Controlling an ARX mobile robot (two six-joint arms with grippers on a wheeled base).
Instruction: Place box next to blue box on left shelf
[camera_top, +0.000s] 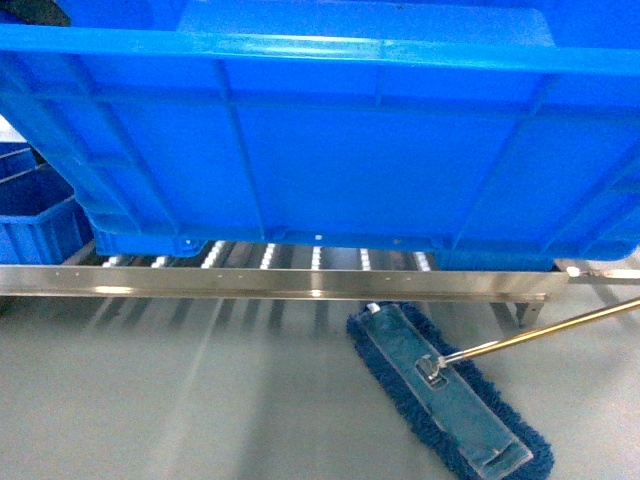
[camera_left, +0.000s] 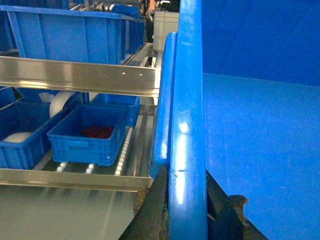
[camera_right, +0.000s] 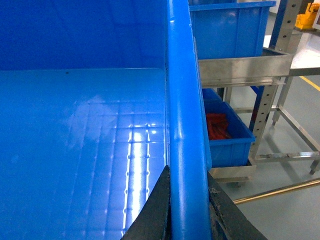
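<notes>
The box (camera_top: 330, 150), a big bright-blue ribbed crate, fills the upper half of the head view and hides both arms there. Its lower edge hangs in the air in front of the left shelf (camera_top: 270, 281), not yet over the roller tracks. My left gripper (camera_left: 185, 168) is shut on the box's left rim (camera_left: 186, 125). My right gripper (camera_right: 186, 168) is shut on its right rim (camera_right: 184, 100). The blue box (camera_left: 87, 132), smaller and holding something red, sits on the rollers to the left, a short gap from the crate.
A blue dust mop (camera_top: 450, 400) with a metal handle (camera_right: 280, 190) lies on the grey floor in front of the shelf, to the right. An upper shelf level (camera_left: 75, 75) carries more blue bins. Right of the crate, another bin with red parts (camera_right: 225, 132) sits on a steel rack.
</notes>
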